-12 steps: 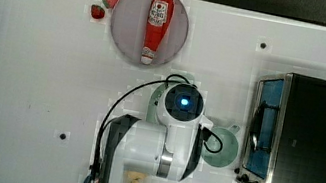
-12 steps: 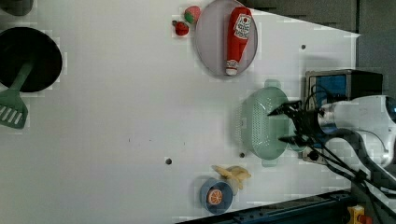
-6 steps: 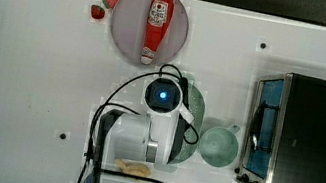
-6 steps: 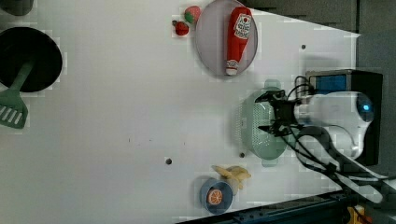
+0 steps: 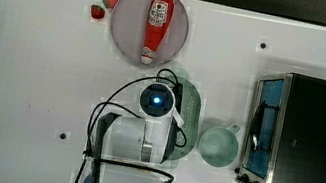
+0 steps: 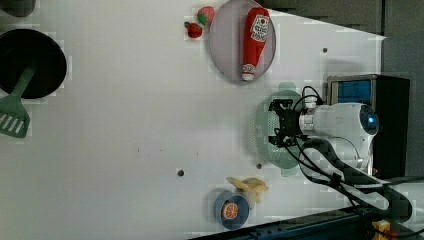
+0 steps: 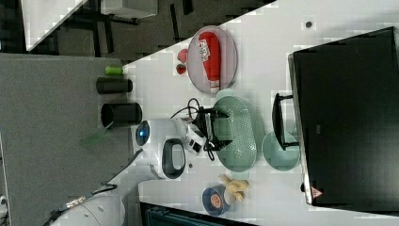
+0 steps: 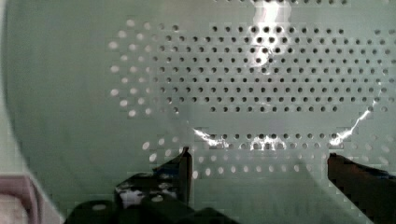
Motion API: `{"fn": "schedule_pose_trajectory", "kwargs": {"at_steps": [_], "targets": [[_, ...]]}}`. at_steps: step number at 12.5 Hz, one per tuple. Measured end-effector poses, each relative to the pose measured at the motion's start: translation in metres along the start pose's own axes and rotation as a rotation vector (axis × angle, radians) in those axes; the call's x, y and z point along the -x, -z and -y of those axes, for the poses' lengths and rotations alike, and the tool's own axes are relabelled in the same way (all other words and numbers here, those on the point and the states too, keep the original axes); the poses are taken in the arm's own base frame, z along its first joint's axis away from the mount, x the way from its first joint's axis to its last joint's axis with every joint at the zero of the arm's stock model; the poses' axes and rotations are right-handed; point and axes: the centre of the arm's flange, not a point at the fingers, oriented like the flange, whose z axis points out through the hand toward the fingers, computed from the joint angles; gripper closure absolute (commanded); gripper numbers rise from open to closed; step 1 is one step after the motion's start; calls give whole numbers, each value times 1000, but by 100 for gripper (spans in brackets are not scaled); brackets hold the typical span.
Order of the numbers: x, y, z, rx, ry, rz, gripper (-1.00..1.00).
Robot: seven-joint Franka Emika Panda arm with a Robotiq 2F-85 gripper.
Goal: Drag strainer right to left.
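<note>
We found the gripper [image 8: 258, 161] with its two fingers [image 8: 181, 164] spread wide and grasping nothing, poised over the perforated bottom of the one strainer [image 8: 261, 79]. In the left view the gripper [image 6: 278, 123] hung above the strainer [image 6: 264, 125], which lay on the white table [image 6: 125, 125]. Taking the strainer [image 5: 190, 111] as landmark in the top view, we counted one green mug [image 5: 218, 146] just beside it on the top view's right, one toaster oven [image 5: 302, 141] beyond the mug, and one plate [image 5: 128, 19] carrying one ketchup bottle [image 5: 157, 24] near it toward the top view's upper left.
</note>
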Motion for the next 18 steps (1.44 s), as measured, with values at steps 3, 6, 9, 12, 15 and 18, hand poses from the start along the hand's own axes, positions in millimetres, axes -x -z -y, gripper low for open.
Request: {"fn": "schedule_pose_trajectory", "kwargs": {"at_steps": [3, 6, 9, 12, 15, 18], "targets": [[22, 0, -2, -9, 24, 4, -100], [63, 2, -2, -28, 23, 45, -100], [81, -5, -6, -6, -41, 63, -100], [114, -1, -7, -7, -50, 80, -100], [154, 10, -11, -26, 1, 81, -100], [178, 7, -7, -22, -30, 96, -100]]}}
